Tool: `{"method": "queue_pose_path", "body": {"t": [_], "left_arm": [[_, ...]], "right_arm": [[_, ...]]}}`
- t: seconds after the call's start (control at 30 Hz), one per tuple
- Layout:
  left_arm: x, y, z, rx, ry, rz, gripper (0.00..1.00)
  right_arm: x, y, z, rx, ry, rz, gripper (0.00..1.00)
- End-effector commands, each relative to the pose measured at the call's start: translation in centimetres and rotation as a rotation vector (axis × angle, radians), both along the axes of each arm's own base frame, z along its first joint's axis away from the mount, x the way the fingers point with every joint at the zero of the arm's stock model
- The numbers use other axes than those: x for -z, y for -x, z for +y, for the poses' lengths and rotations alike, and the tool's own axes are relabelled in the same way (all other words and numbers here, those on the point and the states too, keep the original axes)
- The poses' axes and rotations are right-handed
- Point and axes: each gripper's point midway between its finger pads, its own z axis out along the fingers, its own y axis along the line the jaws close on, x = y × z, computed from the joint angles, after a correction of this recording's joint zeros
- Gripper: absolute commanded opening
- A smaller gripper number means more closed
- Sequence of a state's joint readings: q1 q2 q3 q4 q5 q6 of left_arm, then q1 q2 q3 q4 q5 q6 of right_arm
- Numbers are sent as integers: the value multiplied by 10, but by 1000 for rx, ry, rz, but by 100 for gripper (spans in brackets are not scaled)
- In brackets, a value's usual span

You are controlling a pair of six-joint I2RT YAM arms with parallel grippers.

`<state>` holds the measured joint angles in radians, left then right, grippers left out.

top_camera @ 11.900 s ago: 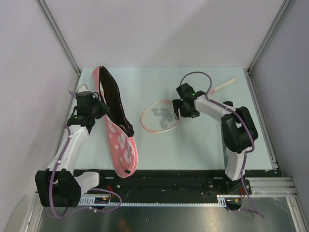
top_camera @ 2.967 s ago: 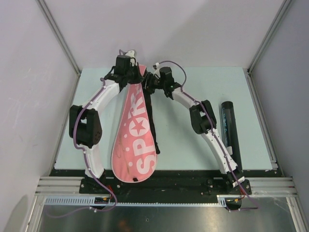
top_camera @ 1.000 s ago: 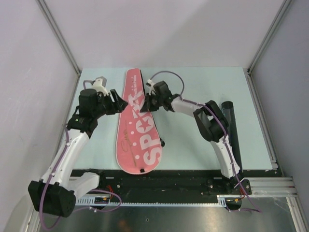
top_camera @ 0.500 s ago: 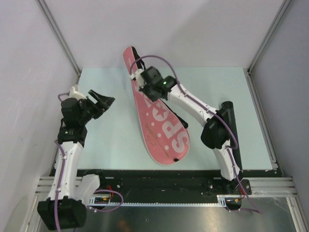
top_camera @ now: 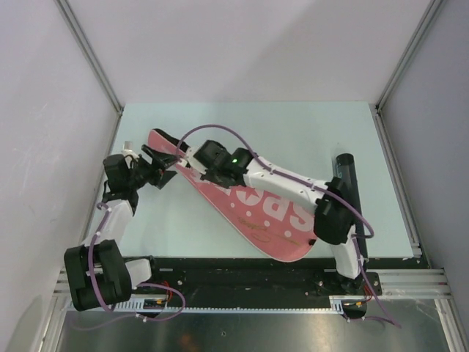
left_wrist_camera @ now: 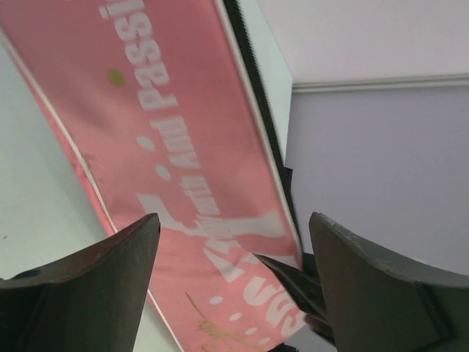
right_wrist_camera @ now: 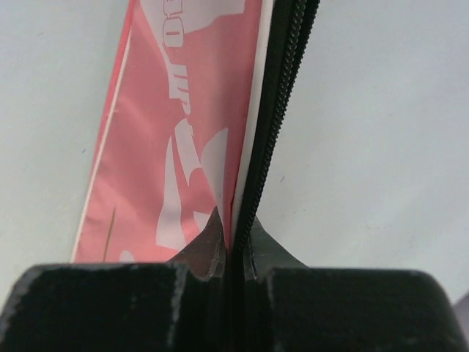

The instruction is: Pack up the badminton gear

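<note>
On table [top_camera: 293,132], pink bag [top_camera: 253,220] diagonal, narrow end far-left, right gripper [top_camera: 198,163] clamping it, left gripper [top_camera: 161,167] released

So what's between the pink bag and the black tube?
The right arm's elbow sits between the pink bag and the black tube, seen in the top view.

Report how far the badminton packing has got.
Apparently done: the pink bag is partly lifted, lettering up, with no loose gear showing except the dark tube. In hand: the right gripper has its jaws shut on the bag's zipper edge; the left gripper is open near it. Left: the tube lies outside the bag.
</note>
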<state>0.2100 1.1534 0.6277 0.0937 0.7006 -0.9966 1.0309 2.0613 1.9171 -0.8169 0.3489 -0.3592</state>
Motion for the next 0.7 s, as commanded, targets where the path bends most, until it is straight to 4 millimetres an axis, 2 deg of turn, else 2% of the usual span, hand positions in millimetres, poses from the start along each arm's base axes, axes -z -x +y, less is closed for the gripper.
{"method": "queue_pose_path", "body": {"t": [0.0,0.03,0.13,0.17,0.27,0.33,0.37,0.4,0.43,0.47,0.5,0.53,0.67], "left_arm": [[-54,2,-18,155,-18,-318,86],[-64,7,-18,159,-82,-392,83],[-80,12,-9,95,-190,-496,81],[-81,12,-9,82,-191,-490,81],[-92,10,-22,115,-98,-435,78],[-104,11,-36,166,-4,-388,83],[-106,15,-50,197,13,-373,87],[-107,17,-55,196,5,-369,92],[-108,12,-52,116,-23,-332,99],[-111,16,-66,133,-39,-329,100],[-123,13,-68,110,-70,-348,100],[-111,9,-66,74,-79,-277,100],[-98,-6,-71,51,11,-140,100]], "right_arm": [[-83,15,1,-94,-288,39,0],[-76,13,-8,-91,-269,54,0],[-89,-3,-22,-96,-254,-58,0],[-90,-5,-30,-84,-235,-99,0],[-104,-21,-31,-39,-210,-255,0],[-113,-30,-27,-17,-182,-356,0],[-119,-34,-31,22,-142,-413,0],[-116,-36,-28,29,-119,-435,0],[-123,-39,-26,33,-118,-476,0],[-127,-37,-23,32,-117,-498,0],[-131,-35,-21,29,-140,-524,0],[-136,-34,-20,13,-134,-553,0],[-138,-20,-10,-34,-122,-607,0]]}}
